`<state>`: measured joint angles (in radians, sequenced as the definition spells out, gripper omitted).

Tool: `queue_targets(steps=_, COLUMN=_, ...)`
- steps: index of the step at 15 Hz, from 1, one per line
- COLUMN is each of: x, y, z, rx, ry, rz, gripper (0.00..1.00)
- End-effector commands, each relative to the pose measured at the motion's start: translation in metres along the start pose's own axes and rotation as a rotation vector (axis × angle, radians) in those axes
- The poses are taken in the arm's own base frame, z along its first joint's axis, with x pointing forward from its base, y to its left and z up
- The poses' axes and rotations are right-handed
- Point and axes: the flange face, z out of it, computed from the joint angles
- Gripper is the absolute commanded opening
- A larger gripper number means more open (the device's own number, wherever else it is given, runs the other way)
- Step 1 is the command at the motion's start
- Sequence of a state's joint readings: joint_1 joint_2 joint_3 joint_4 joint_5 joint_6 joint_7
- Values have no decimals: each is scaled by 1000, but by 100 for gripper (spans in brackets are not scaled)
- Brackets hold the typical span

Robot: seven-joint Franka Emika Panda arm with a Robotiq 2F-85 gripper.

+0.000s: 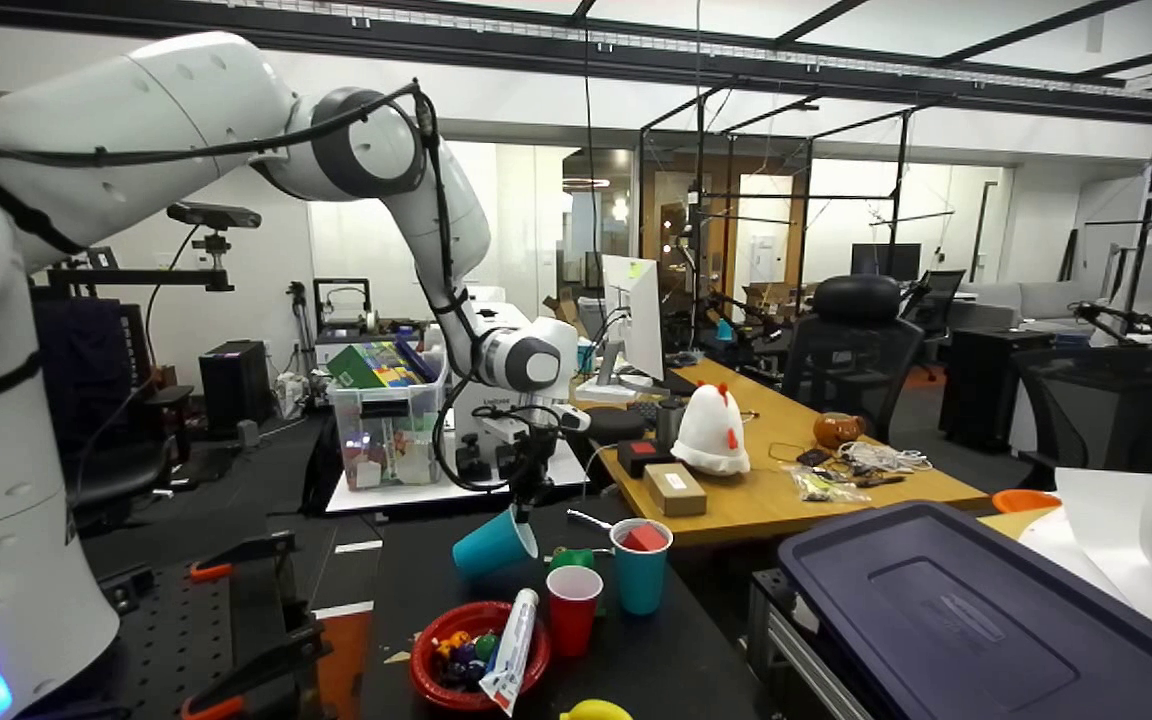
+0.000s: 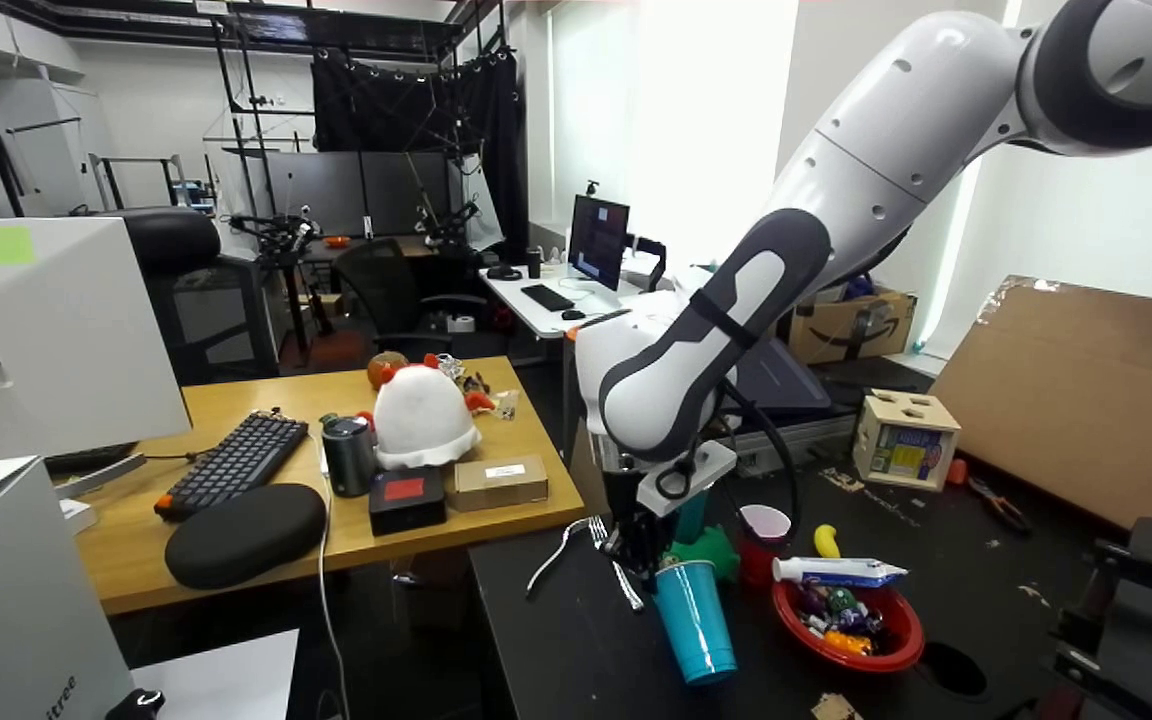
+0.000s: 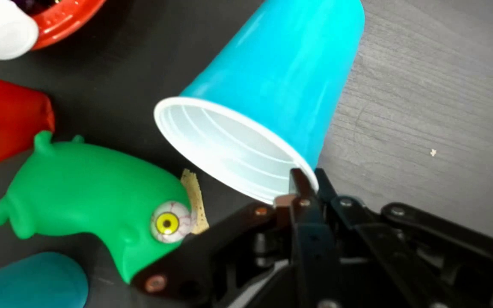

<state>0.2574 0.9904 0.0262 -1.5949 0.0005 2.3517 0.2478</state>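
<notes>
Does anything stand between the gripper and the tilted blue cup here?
Nothing visible does: the gripper holds the tilted blue cup by its rim, one finger inside and one outside. The green toy lies near the cup's mouth, off to the side, not between them.

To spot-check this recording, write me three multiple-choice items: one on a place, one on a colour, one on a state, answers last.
1. Where does the tube lie?
A) Inside the red cup
B) Across the bowl
C) On the wooden desk

2. What colour is the toy with the big eye?
A) Pink
B) Orange
C) Green

3. What state is the cup in the gripper in?
A) Tilted
B) Upright
C) Crushed flat

1 B: both exterior views show it lying there.
2 C: the wrist view shows its green body.
3 A: both exterior views show it leaning, held by its rim.
</notes>
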Motion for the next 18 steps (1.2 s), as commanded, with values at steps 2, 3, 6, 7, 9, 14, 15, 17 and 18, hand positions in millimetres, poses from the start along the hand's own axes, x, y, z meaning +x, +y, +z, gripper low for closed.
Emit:
queue_targets(steps=2, x=-17, y=-31, z=-38, rx=-173, ry=77, rz=52, gripper=1)
queue_targets(steps=3, x=-17, y=-36, z=-44, rx=-206, ry=100, rz=67, gripper=1)
queue_targets(steps=6, x=-17, y=-44, z=-51, rx=-293, ry=165, rz=116, gripper=1)
queue_targets(steps=7, x=-17, y=-44, z=-51, rx=-318, ry=187, rz=141, gripper=1)
queue_targets(steps=9, x=-17, y=-43, z=-49, rx=-349, ry=222, rz=185, gripper=1)
queue_targets(steps=14, x=-18, y=-38, z=-38, rx=-390, ry=293, rz=283, gripper=1)
queue_targets(steps=15, x=-18, y=-38, z=-36, rx=-394, ry=305, rz=297, gripper=1)
queue_targets(steps=17, x=-17, y=-39, z=-32, rx=-404, ry=326, rz=312, gripper=1)
queue_targets(steps=18, x=-16, y=-39, z=-30, rx=-409, ry=336, rz=313, gripper=1)
